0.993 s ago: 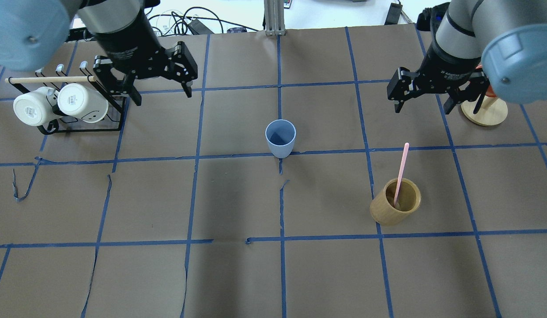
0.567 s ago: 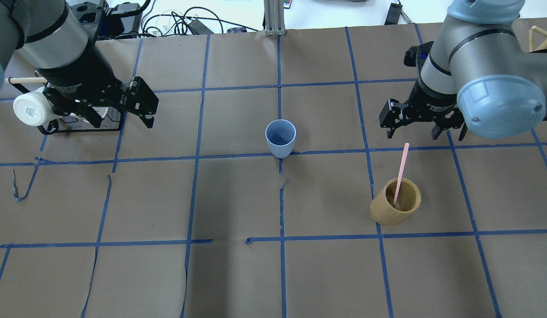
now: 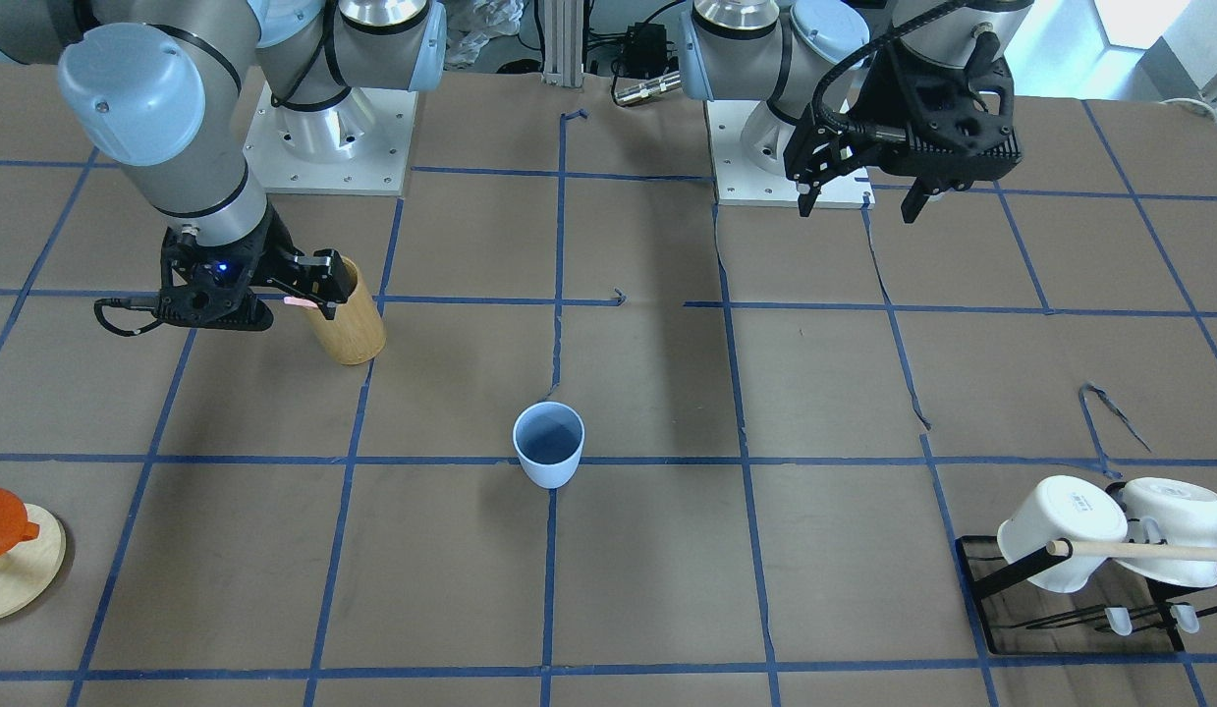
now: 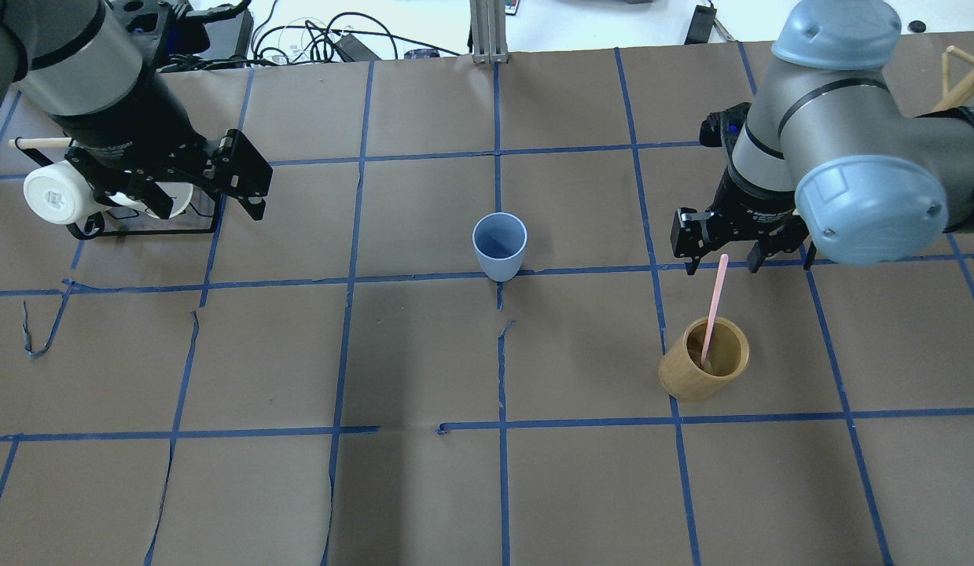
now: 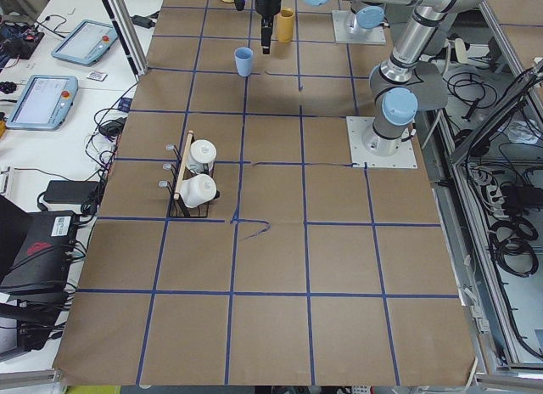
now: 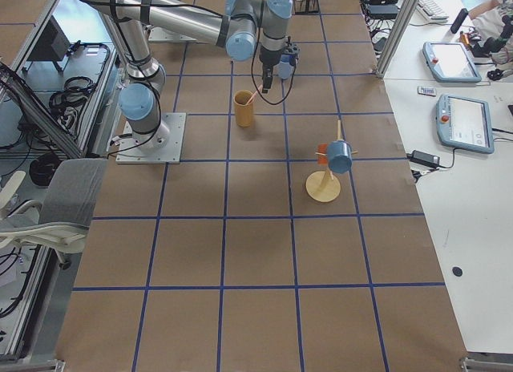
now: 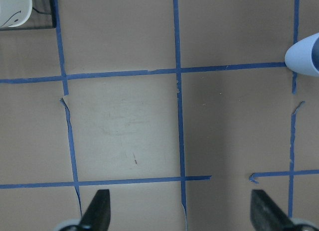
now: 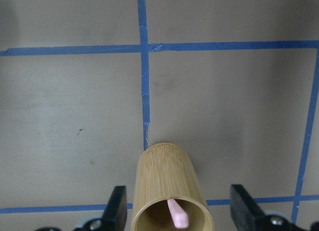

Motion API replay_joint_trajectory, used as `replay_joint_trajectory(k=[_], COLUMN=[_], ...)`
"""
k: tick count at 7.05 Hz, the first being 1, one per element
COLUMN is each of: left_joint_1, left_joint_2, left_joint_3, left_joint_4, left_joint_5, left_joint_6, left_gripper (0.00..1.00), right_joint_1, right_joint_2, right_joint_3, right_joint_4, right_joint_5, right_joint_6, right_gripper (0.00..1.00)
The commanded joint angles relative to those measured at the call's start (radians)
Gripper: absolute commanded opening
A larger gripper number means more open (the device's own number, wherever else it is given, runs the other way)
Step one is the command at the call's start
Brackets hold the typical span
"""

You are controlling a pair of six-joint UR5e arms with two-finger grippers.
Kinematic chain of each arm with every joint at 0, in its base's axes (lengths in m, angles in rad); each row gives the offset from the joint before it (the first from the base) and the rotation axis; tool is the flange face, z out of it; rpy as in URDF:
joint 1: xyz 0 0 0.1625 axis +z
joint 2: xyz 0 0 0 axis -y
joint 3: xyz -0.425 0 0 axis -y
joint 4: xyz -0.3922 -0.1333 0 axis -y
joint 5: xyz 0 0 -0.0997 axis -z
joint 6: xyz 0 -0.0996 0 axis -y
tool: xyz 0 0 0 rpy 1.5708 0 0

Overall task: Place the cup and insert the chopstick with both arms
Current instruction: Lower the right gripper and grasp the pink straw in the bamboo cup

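The light blue cup (image 4: 499, 245) stands upright and empty at the table's middle; it also shows in the front view (image 3: 548, 444) and at the right edge of the left wrist view (image 7: 304, 54). One pink chopstick (image 4: 714, 303) leans in a tan bamboo cylinder (image 4: 704, 358). My right gripper (image 4: 722, 263) is open, its fingers on either side of the chopstick's top end (image 8: 177, 213), and is not closed on it. My left gripper (image 4: 207, 206) is open and empty, above the table beside the mug rack.
A black rack (image 4: 141, 228) with white mugs (image 3: 1060, 535) and a wooden dowel (image 3: 1138, 550) stands at my far left. A round wooden stand (image 3: 14, 560) with an orange piece is at my far right. Blue tape lines grid the brown table.
My right gripper has moved nearer and slightly left, from beside the wooden stand to over the chopstick's top. My left gripper has moved slightly left, beside the mug rack.
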Motion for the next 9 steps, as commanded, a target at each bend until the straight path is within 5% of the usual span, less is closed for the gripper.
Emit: replay_joint_trajectory(k=[1,6,9], left_joint_1=[0.000,0.000,0.001], left_joint_2=[0.003,0.003,0.003], left_joint_3=[0.000,0.000,0.001], left_joint_4=[-0.001,-0.001,-0.003], left_joint_5=[0.001,0.001,0.003], left_joint_6=[0.000,-0.001,-0.001], left_gripper=[1.00,1.00,1.00], right_joint_1=[0.000,0.000,0.000], right_joint_2=[-0.006,-0.010,-0.012], right_joint_3=[0.002,-0.006,-0.009], right_joint_4=[0.041,0.064,0.064], right_joint_5=[0.000,-0.002,0.005], right_joint_6=[-0.006,-0.026,-0.026], right_gripper=[0.37,0.22,0.00])
